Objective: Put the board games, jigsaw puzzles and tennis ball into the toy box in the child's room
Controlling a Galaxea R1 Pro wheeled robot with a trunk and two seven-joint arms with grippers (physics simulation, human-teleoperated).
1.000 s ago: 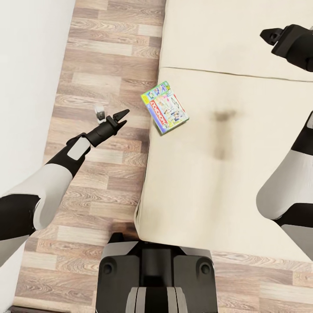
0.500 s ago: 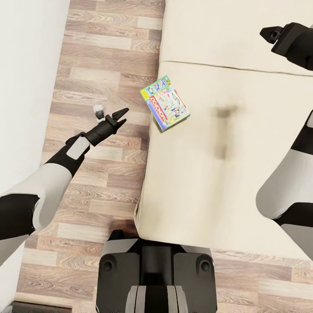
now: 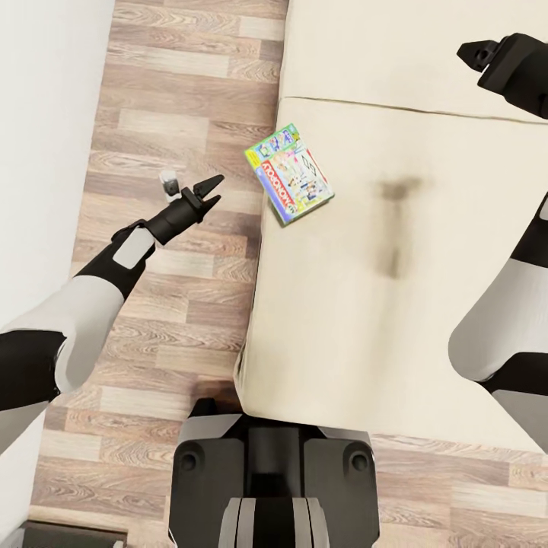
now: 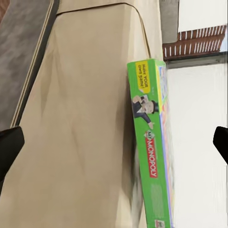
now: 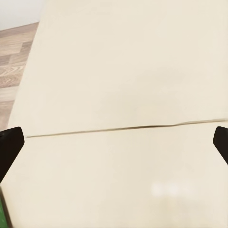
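Head view, near to far. Robot base (image 3: 274, 487) at the foot edge of the bed (image 3: 365, 320). Left hand (image 3: 207, 190) hovers over the plank floor (image 3: 175, 99) beside the mattress, fingers spread and empty; the left wrist view looks between them at the board game. Board game (image 3: 289, 183) — a flat Monopoly box with a green side (image 4: 149, 161) — lies face-up near the mattress edge closest to that hand, one corner reaching the edge. Right hand (image 3: 476, 57) hangs farther off over the mattress, released, holding nothing; a seam (image 5: 123, 128) crosses the bed below it.

Handling, as a judgement: the box is probably light, rigid cardboard with a glossy, somewhat slippery finish, and the soft mattress may yield under pressure. The best hold appears to be across the thin side walls at the overhanging edge — pinching top and bottom faces.
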